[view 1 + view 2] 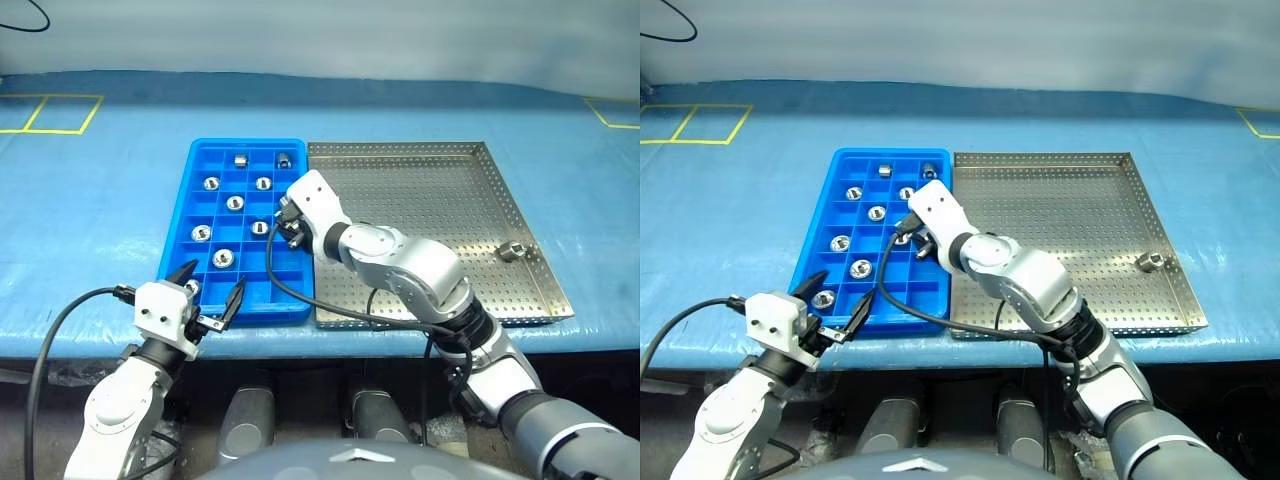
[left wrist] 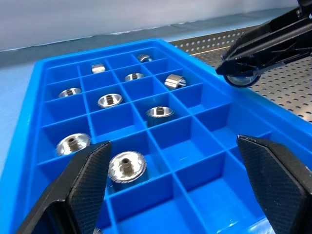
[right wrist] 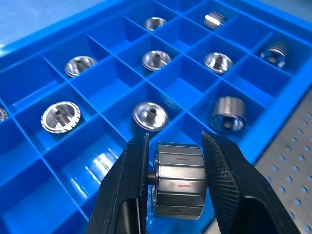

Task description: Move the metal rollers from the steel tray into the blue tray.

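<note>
1. Left eye view, nearest edge: the left gripper (image 1: 211, 290) hangs at the near end of the blue tray (image 1: 300, 200), about seven o'clock in the scene, its two black fingers spread wide with nothing between them.
2. Just beyond, the right gripper (image 3: 176, 178) reaches over the blue tray's right-hand column, jaws clamped on the flat ends of one roller (image 3: 178, 180), which is held clear of the compartments.
3. The blue tray lies lengthwise at the centre, touching the left rim of the steel tray (image 1: 420, 300). Other metal rollers (image 1: 235, 203) sit one to a compartment, mostly in its middle and far rows; several near compartments are bare.
4. At about three o'clock, a single roller (image 1: 513, 250) rests on the steel tray's perforated floor close to its right rim.
</note>
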Tool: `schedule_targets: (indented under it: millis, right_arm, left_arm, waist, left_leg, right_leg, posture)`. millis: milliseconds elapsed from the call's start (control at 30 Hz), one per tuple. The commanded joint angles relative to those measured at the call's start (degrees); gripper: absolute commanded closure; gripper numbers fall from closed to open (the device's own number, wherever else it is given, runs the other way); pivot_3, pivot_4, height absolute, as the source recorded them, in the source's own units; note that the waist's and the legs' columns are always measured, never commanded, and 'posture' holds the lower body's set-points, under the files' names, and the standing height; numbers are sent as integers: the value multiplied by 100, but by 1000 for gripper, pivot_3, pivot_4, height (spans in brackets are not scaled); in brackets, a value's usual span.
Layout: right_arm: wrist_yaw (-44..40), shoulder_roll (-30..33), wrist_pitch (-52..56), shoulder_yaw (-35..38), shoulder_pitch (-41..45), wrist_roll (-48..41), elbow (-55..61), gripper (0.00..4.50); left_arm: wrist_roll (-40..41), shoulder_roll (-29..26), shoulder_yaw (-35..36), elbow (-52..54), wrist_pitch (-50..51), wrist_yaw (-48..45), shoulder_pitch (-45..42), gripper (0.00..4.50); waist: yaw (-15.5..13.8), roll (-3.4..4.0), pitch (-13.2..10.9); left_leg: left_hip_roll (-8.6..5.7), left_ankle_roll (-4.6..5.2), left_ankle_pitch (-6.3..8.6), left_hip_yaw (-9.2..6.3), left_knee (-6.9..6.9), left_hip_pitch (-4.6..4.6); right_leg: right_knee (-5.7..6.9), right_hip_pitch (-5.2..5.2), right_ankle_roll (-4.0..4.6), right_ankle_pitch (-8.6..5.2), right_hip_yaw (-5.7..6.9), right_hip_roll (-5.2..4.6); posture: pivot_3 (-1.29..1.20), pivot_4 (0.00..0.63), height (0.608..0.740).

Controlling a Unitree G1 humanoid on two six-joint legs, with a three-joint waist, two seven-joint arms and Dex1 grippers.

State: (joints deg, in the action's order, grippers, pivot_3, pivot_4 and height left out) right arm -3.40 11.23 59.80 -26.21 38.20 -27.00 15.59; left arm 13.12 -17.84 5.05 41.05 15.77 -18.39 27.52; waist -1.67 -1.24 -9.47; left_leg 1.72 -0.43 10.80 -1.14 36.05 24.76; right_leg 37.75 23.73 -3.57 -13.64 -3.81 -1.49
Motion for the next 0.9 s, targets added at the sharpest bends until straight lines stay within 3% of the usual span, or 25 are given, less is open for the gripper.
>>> schedule_targets:
  millis: [33,467,500,667,767,900]
  right_arm:
    - [-323,-121,-198,-36,117,228,-28,3202]
    - [-936,99,60,-45,-367,882,-296,3202]
    - [-947,93,96,15,-389,890,-234,2476]
    - [-895,-17,278,449,-493,864,169,945]
    - [-602,-163,505,1157,-611,855,499,43]
    - [190,-289,623,2341,-827,1218,623,43]
  left_arm:
    - [67,27,13,382,-82,13,37,0]
    - [147,-49,-241,294,33,-112,-244,0]
    - [162,-68,-275,267,50,-140,-301,0]
    - [186,-109,-394,126,143,-233,-603,0]
    - [198,-137,-530,-21,191,-363,-897,0]
    - [237,-124,-693,-219,221,-498,-1226,0]
  waist:
    - [-49,0,0]
    - [-103,1,0]
    - [-105,0,0]
    - [-91,0,1]
    - [-51,0,1]
    - [4,0,1]
  left_leg:
    - [0,-1,0,0,0,0]
    - [0,-5,3,2,-9,2]
    - [0,-5,3,1,-9,3]
    - [-4,-5,3,1,-5,5]
    - [-3,-6,3,3,-3,4]
    - [-2,-6,3,3,-5,5]
  right_leg:
    - [0,1,1,-1,0,-1]
    - [-1,7,10,-5,9,-6]
    - [-1,6,12,-6,10,-6]
    - [-2,4,11,-6,9,-10]
    - [-1,5,9,-5,9,-10]
    - [0,6,10,-5,9,-5]
  posture:
    - [257,150,740]
    - [208,150,740]
    - [194,150,740]
    - [152,150,740]
    - [115,150,740]
    - [79,150,740]
